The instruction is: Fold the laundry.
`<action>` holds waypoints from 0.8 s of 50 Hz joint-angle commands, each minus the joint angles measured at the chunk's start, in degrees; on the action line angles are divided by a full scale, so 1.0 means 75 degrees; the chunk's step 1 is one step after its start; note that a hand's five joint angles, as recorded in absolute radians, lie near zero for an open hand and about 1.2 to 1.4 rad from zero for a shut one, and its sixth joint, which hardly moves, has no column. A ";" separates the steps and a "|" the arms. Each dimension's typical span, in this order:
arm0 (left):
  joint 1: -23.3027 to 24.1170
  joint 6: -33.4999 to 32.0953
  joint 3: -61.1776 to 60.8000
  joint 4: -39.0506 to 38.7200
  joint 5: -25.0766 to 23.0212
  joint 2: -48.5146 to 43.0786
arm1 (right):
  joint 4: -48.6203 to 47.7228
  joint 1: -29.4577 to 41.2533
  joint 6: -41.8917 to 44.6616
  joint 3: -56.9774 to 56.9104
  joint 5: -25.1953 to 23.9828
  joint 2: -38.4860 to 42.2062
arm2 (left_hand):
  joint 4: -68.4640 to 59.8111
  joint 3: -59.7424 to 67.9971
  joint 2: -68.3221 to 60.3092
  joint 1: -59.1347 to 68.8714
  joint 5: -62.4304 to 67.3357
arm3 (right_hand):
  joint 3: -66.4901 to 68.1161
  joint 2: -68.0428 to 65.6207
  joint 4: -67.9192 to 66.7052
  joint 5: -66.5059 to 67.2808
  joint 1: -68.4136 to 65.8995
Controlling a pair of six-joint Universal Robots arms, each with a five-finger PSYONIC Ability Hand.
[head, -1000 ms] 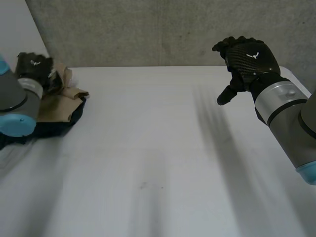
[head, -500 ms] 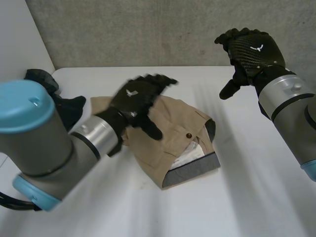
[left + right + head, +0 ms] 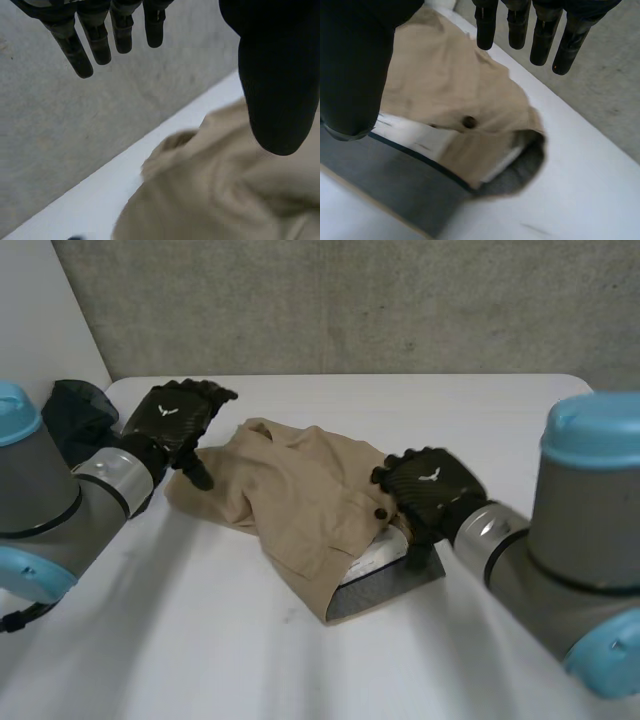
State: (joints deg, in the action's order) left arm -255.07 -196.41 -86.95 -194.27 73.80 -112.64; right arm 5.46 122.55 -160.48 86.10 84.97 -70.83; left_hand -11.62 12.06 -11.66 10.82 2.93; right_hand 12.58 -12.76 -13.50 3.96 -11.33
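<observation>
On the surface [image 3: 500, 420]: tan garment [image 3: 290, 500], crumpled; left robot hand [image 3: 175, 420], right robot hand [image 3: 430, 490] both spread, empty. Risk: folding now traps creases.

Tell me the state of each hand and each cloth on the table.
tan garment, rumpled, not yet folded, grey lining showing.
dark cloth, bunched up in a heap.
left hand, open, fingers straight, at the tan garment's edge.
right hand, open, fingers straight, over its waistband end.
</observation>
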 commanded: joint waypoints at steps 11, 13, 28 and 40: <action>-0.0549 -0.1610 0.1877 0.0109 0.0331 -0.2512 | -0.0693 0.1377 -0.3047 -0.0323 0.0705 0.1474 | -0.0597 0.0538 -0.0591 0.0703 0.0422 | -0.0345 0.0368 0.0467 -0.0528 0.0177; -0.0549 -0.1645 0.2042 0.0109 0.0320 -0.2723 | -0.0704 0.1507 -0.3153 -0.0464 0.0846 0.1627 | -0.1089 0.1031 -0.1083 0.1196 0.0914 | -0.0345 0.0368 0.0467 -0.0528 0.0177; -0.0537 -0.1809 0.2324 0.0086 0.0366 -0.3076 | -0.0693 0.2421 -0.3224 -0.2116 0.1843 0.3174 | -0.8038 0.7979 -0.8032 0.8144 0.7863 | -0.0345 0.0368 0.0467 -0.0528 0.0177; -0.0408 -0.1750 0.2020 0.0109 0.0753 -0.2620 | -0.0868 0.2586 -0.2487 -0.2621 0.3096 0.3854 | -0.9118 0.9059 -0.9111 0.9224 0.8943 | 0.8977 -0.8953 -0.8855 0.8794 -0.9145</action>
State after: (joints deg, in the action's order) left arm -258.73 -209.92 -70.14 -193.66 78.51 -134.78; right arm 0.08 142.19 -182.79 67.07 103.46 -42.72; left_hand -68.55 67.74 -68.16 64.84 55.86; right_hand 39.32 -39.78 -39.14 27.86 -36.54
